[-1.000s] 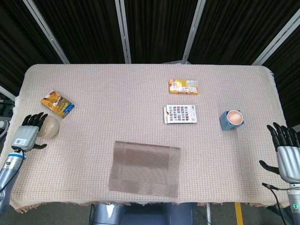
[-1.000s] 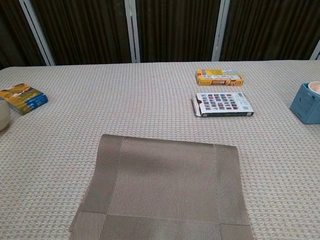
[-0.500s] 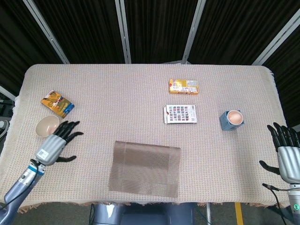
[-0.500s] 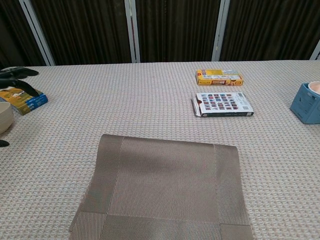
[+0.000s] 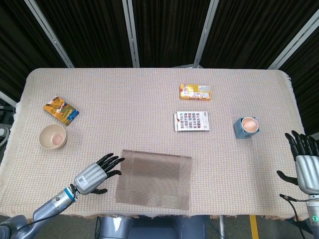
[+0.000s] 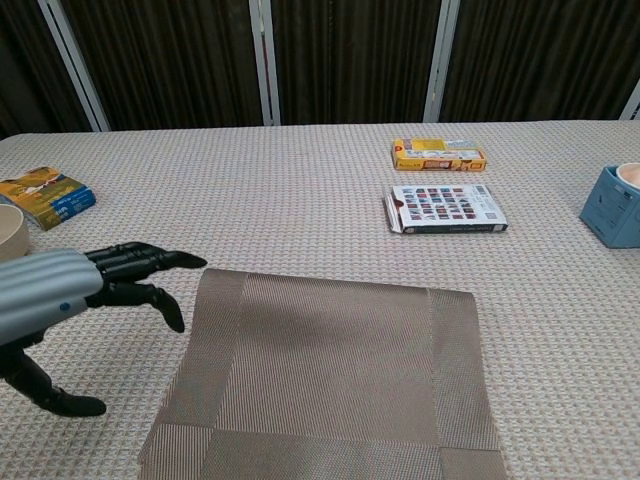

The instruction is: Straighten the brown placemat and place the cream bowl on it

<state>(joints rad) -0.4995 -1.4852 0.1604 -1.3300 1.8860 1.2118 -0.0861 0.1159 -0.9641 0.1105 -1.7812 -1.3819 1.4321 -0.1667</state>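
Observation:
The brown placemat (image 5: 154,178) (image 6: 325,380) lies slightly askew near the table's front edge. The cream bowl (image 5: 53,136) (image 6: 10,233) stands empty at the left, apart from the mat. My left hand (image 5: 93,175) (image 6: 75,287) hovers just left of the mat's left edge, fingers spread and pointing toward it, holding nothing. My right hand (image 5: 307,164) stays open at the table's right edge, seen only in the head view.
A colourful packet (image 5: 61,110) lies behind the bowl. An orange box (image 5: 195,92) and a patterned box (image 5: 191,121) lie behind the mat. A blue cup (image 5: 246,127) stands at the right.
My left hand has swung from beside the bowl toward the front and right, ending next to the mat's left edge. The bowl now shows fully. My right hand stayed put.

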